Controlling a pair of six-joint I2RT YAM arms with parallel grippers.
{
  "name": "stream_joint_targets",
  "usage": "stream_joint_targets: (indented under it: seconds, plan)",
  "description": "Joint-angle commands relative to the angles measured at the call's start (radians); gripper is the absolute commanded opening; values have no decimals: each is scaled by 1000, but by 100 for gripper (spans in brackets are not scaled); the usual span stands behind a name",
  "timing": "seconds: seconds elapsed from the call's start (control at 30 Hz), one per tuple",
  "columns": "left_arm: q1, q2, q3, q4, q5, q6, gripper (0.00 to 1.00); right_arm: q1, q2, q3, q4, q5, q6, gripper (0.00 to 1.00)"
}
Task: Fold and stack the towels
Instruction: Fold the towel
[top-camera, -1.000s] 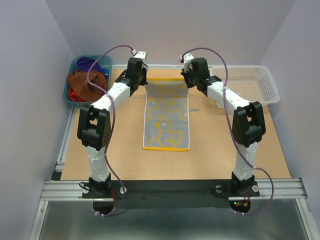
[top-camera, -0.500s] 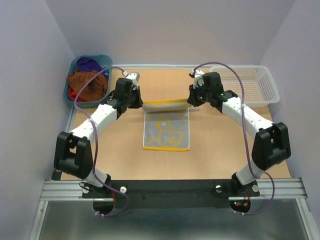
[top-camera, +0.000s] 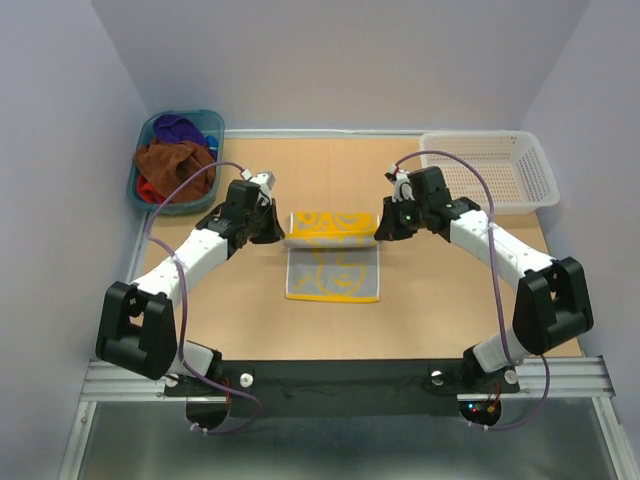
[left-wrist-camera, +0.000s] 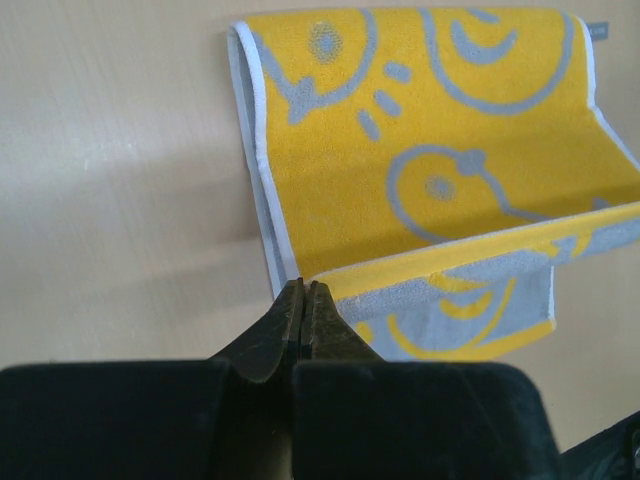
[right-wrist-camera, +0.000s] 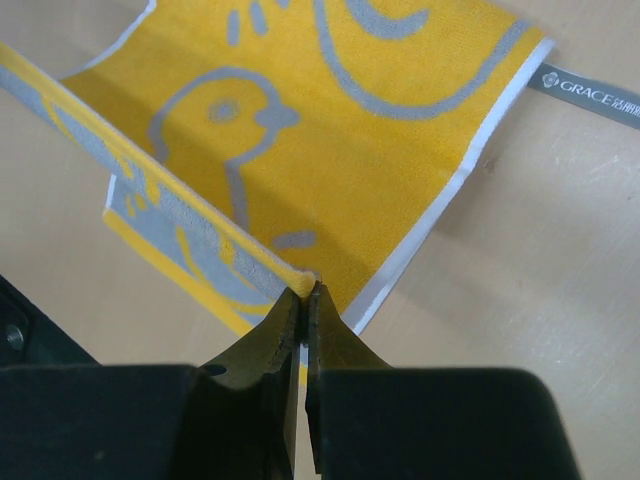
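- Pinching the lifted left corner of the yellow towel (top-camera: 333, 275) tight with the left gripper (left-wrist-camera: 303, 292).
- Clamping the right gripper (right-wrist-camera: 306, 292) tight on that towel's right corner, same deal.

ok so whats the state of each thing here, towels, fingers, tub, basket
yellow towel: half folded, far edge doubled over toward the near end
left fingers: shut on a corner of the yellow towel
right fingers: shut on the other corner
brown towel: crumpled, unfolded, in the tub
purple towel: crumpled behind the brown one
teal tub: upright, holding towels
white mesh basket: upright, nothing visible inside
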Motion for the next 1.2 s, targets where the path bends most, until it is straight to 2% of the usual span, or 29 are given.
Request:
stream_joint_targets:
  seconds: [0.0,0.37,0.5,0.7,1.17]
  plan:
    - [35,-38,-28,-76,-98,14,0,-26,-41,-21,-88,67,17,0]
    - [35,-99,21,-170,-110,29,0,-24,-87,-15,-147,73,36,0]
    - [35,-104,-7,-165,-110,23,0,-26,-97,-46,-151,74,49,0]
    - [32,-69,-82,-113,-75,-11,0,-26,-70,-93,-149,84,69,1]
    - [31,30,-154,-81,-119,-72,0,-26,49,-179,-105,38,114,0]
